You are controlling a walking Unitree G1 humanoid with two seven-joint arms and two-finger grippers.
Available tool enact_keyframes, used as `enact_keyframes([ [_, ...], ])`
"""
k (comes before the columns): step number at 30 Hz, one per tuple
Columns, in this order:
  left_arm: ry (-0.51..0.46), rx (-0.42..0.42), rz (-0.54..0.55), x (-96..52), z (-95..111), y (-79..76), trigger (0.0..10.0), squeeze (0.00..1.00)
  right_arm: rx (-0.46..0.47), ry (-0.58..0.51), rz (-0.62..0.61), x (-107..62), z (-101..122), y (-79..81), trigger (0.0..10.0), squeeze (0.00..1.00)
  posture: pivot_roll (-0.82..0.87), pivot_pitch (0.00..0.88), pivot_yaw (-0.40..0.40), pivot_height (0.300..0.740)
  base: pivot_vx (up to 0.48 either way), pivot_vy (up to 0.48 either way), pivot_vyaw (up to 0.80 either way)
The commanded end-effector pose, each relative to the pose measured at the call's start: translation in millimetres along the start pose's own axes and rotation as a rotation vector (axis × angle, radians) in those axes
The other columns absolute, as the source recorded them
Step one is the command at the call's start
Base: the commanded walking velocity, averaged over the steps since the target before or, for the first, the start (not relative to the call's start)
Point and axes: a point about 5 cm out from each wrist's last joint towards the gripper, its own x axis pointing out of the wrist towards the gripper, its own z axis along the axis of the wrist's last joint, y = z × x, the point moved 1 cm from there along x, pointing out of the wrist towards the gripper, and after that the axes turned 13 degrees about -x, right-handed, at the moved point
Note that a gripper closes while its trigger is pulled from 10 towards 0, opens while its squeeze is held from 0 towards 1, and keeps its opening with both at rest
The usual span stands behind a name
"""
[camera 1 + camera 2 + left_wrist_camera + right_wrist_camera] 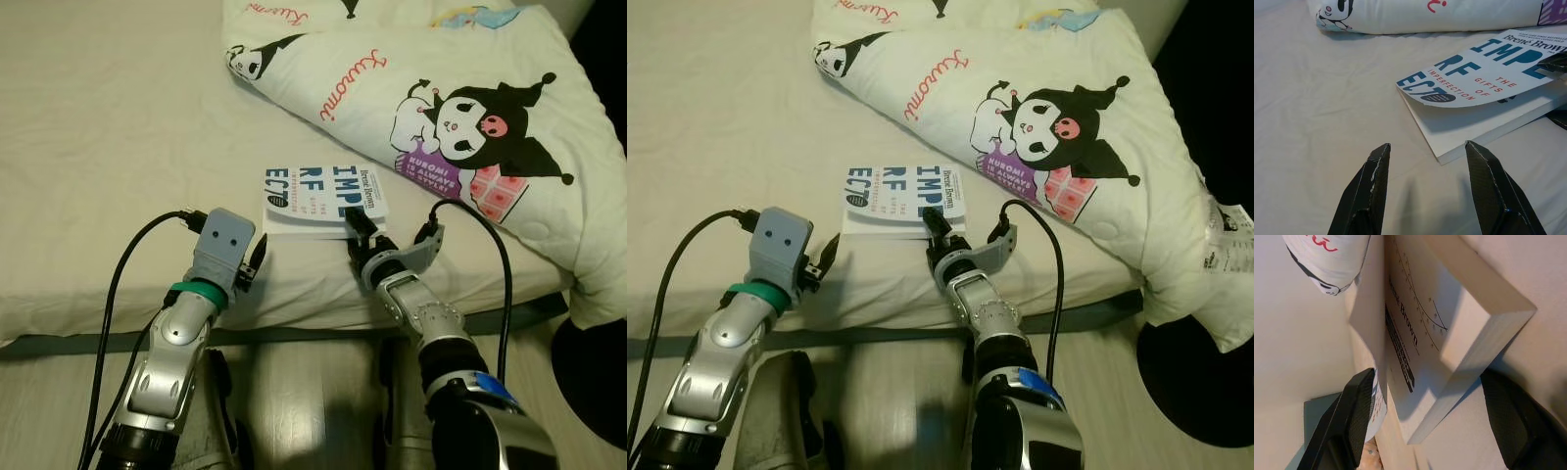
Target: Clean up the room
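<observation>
At frame centre, a paperback book [323, 199] on the bed [108, 117] is straddled by the spread right gripper [357, 235]; only its cover may be caught, while the left gripper [253, 262] is held spread nearby.

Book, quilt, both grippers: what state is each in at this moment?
Book: flat on bed, front cover lifted.
Quilt: bunched up on bed, beyond book.
Right gripper: open, fingers straddling book's near corner.
Left gripper: open, holding nothing, beside book.
</observation>
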Motion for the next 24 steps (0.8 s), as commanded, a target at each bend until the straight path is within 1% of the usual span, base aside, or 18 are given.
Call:
enact_keyframes([
  [1, 0.042, -0.004, -0.006, -4.6, -8.0, -1.2, 10.0, 0.0, -0.032, 0.018, -0.08, -7.2, -4.2, -23.4, 10.0, 0.0, 0.05, 0.282, 0.101, 0.505, 0.0, 0.0, 0.0],
  [2, 0.042, -0.004, -0.006, -4.6, -8.0, -1.2, 10.0, 0.0, -0.032, 0.018, -0.08, -7.2, -4.2, -23.4, 10.0, 0.0, 0.05, 0.282, 0.101, 0.505, 0.0, 0.0, 0.0],
  [3, 0.043, -0.004, -0.006, -4.8, -8.1, -1.3, 10.0, 0.0, -0.071, 0.013, -0.071, -7.1, -2.1, -23.2, 10.0, 0.0, 0.05, 0.282, 0.101, 0.505, 0.0, 0.0, 0.0],
  [4, 0.044, -0.004, -0.006, -5.0, -8.2, -1.5, 10.0, 0.0, -0.11, -0.007, -0.035, -6.4, 1.8, -20.2, 10.0, 0.0, 0.05, 0.282, 0.101, 0.505, 0.0, 0.0, 0.0],
  [7, 0.045, -0.003, -0.008, -5.0, -8.1, -2.4, 10.0, 0.0, -0.166, -0.079, 0.02, -5.7, 15.1, -15.0, 10.0, 0.0, 0.05, 0.282, 0.101, 0.505, 0.0, 0.0, 0.0],
  [9, 0.045, -0.003, -0.008, -5.0, -8.1, -2.4, 10.0, 0.0, -0.166, -0.079, 0.02, -5.7, 15.1, -15.0, 10.0, 0.0, 0.05, 0.282, 0.101, 0.505, 0.0, 0.0, 0.0],
  [12, 0.045, -0.004, -0.008, -4.8, -7.5, -3.1, 10.0, 0.0, -0.161, -0.139, 0.04, -5.8, 28.5, -14.1, 10.0, 0.0, 0.06, 0.281, 0.104, 0.505, 0.0, 0.0, 0.0],
  [13, 0.045, -0.004, -0.008, -4.8, -7.5, -3.1, 10.0, 0.0, -0.161, -0.139, 0.04, -5.8, 28.5, -14.1, 10.0, 0.0, 0.06, 0.281, 0.104, 0.505, 0.0, 0.0, 0.0],
  [14, 0.046, -0.004, -0.008, -4.9, -7.5, -3.2, 10.0, 0.0, -0.145, -0.15, 0.044, -5.9, 31.8, -14.1, 10.0, 0.0, 0.06, 0.281, 0.104, 0.505, 0.0, 0.0, 0.0],
  [16, 0.046, -0.004, -0.008, -4.9, -7.5, -3.2, 10.0, 0.0, -0.145, -0.15, 0.044, -5.9, 31.8, -14.1, 10.0, 0.0, 0.06, 0.281, 0.104, 0.505, 0.0, 0.0, 0.0],
  [17, 0.047, -0.004, -0.007, -5.1, -7.7, -3.1, 10.0, 0.0, -0.127, -0.165, 0.042, -6.1, 35.0, -14.6, 10.0, 0.0, 0.06, 0.281, 0.104, 0.505, 0.0, 0.0, 0.0],
  [18, 0.049, -0.004, -0.006, -5.6, -8.3, -3.1, 10.0, 0.0, -0.109, -0.172, 0.028, -6.5, 37.6, -16.6, 6.4, 0.0, 0.06, 0.279, 0.103, 0.505, 0.0, 0.0, 0.0],
  [19, 0.051, -0.003, -0.005, -6.0, -8.7, -3.1, 10.0, 0.0, -0.09, -0.179, 0.027, -6.6, 39.3, -17.3, 0.0, 0.0, 0.06, 0.279, 0.103, 0.505, 0.0, 0.0, 0.0],
  [22, 0.053, -0.003, -0.005, -6.3, -9.0, -3.1, 10.0, 0.0, -0.081, -0.18, 0.039, -6.4, 40.0, -16.7, 0.0, 0.0, 0.06, 0.277, 0.102, 0.505, 0.0, 0.0, 0.0],
  [24, 0.054, -0.004, -0.004, -6.5, -9.1, -3.3, 10.0, 0.0, -0.073, -0.176, 0.074, -5.7, 39.9, -13.6, 0.0, 0.0, 0.06, 0.276, 0.102, 0.505, 0.0, 0.0, 0.0],
])
